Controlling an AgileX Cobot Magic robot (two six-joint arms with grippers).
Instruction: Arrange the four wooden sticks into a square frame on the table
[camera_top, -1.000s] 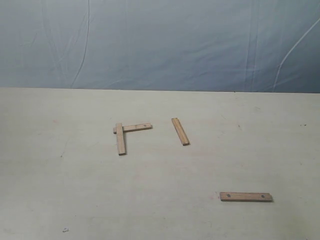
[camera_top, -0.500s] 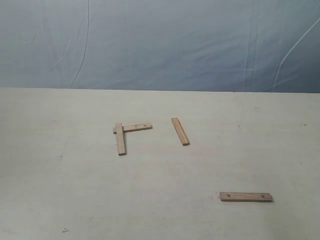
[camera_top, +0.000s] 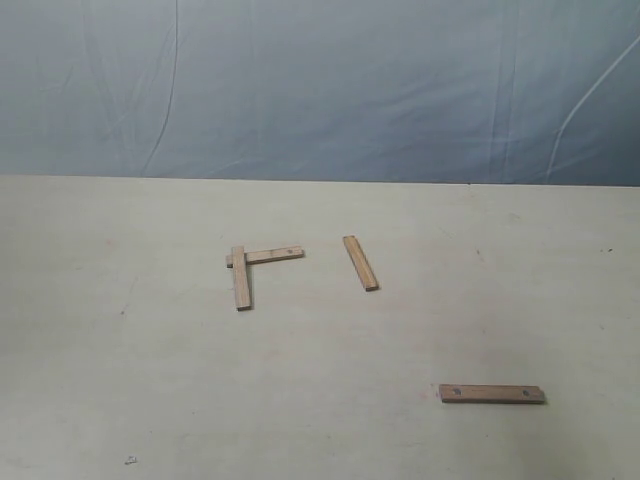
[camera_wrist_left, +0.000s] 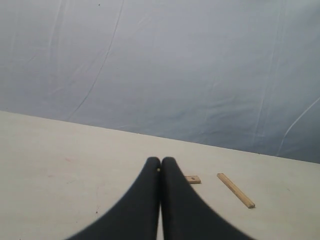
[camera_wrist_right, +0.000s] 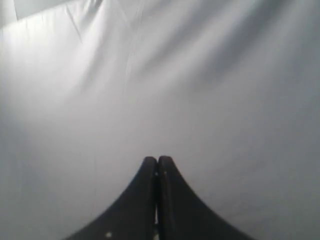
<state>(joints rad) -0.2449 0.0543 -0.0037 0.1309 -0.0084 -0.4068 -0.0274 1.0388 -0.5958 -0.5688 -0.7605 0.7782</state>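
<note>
Four wooden sticks lie on the cream table (camera_top: 120, 400). Two overlap in an L: one upright stick (camera_top: 240, 278) and one crosswise stick (camera_top: 270, 255). A third stick (camera_top: 360, 263) lies slanted to their right, apart from them. The fourth stick (camera_top: 492, 394), with a hole near each end, lies alone at the front right. No gripper shows in the exterior view. In the left wrist view my left gripper (camera_wrist_left: 160, 161) is shut and empty above the table, with the slanted stick (camera_wrist_left: 235, 190) and a stick end (camera_wrist_left: 193, 179) beyond it. My right gripper (camera_wrist_right: 157, 160) is shut, facing only cloth.
A blue-grey cloth backdrop (camera_top: 320, 90) rises behind the table's far edge. A tiny speck (camera_top: 130, 460) lies near the front left.
</note>
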